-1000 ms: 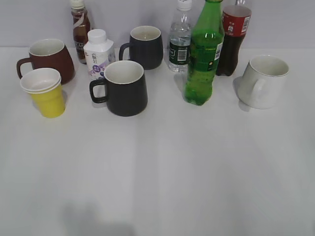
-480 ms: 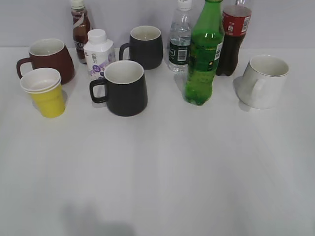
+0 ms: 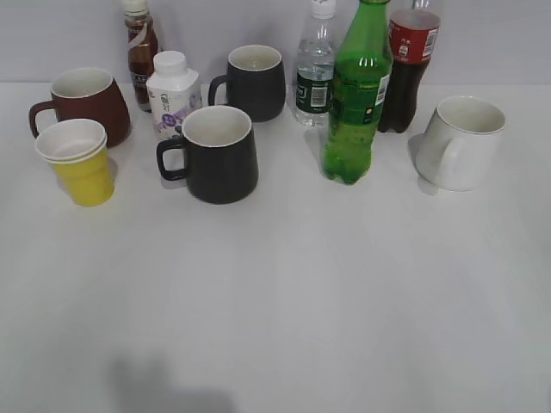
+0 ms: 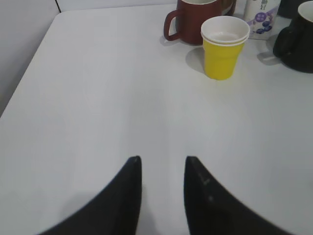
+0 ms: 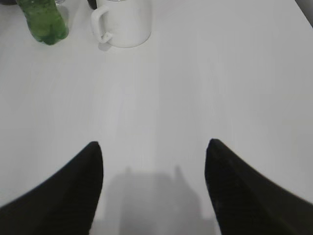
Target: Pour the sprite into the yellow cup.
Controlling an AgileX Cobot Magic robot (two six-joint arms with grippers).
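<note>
The sprite (image 3: 355,95), a tall green bottle with a green-yellow label, stands upright at the back right of the table; its base shows in the right wrist view (image 5: 43,22). The yellow cup (image 3: 80,161) stands at the left, in front of a red-brown mug, and shows in the left wrist view (image 4: 224,46). My left gripper (image 4: 163,160) is partly open and empty, high over bare table well short of the cup. My right gripper (image 5: 154,144) is wide open and empty, well short of the sprite. Neither gripper shows in the exterior view.
A red-brown mug (image 3: 83,103), two dark mugs (image 3: 215,153) (image 3: 252,82), a white mug (image 3: 462,142), a small white bottle (image 3: 172,93), a brown drink bottle (image 3: 140,50), a clear water bottle (image 3: 315,73) and a cola bottle (image 3: 408,64) crowd the back. The table's left edge (image 4: 29,73) is near.
</note>
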